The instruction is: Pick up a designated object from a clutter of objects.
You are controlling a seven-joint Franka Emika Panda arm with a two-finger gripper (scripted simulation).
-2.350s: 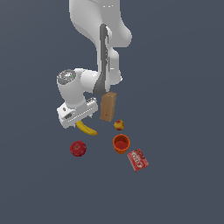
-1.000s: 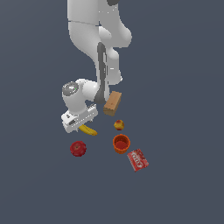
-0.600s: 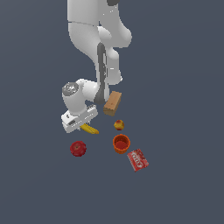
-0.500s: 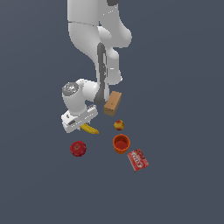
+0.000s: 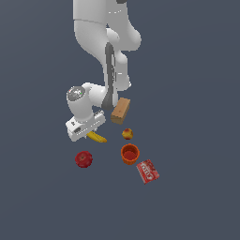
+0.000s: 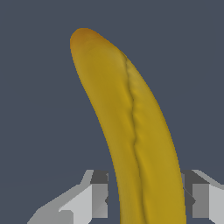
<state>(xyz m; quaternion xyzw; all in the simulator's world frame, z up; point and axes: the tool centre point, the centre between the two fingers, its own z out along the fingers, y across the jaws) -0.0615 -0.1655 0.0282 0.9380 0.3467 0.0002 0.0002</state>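
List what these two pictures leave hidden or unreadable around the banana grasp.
- Banana: exterior view, mostly hidden behind the hand.
- Banana's near end: wrist view, cut off by the edge.
- Finger contact: not clear in either view.
- Red packet: print too small.

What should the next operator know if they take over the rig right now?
Hand: down over the banana, one finger on each side of it in the wrist view. Whether the fingers are pressing on it cannot be told.
Banana: under the hand in the exterior view, only partly showing; not visibly raised.
Clutter: brown box just behind, small yellow-red fruit, orange cup, red packet, red apple, all apart from the hand.
Done: hand lined up astride the banana.
Left: confirm the grip, then lift it clear of the others.
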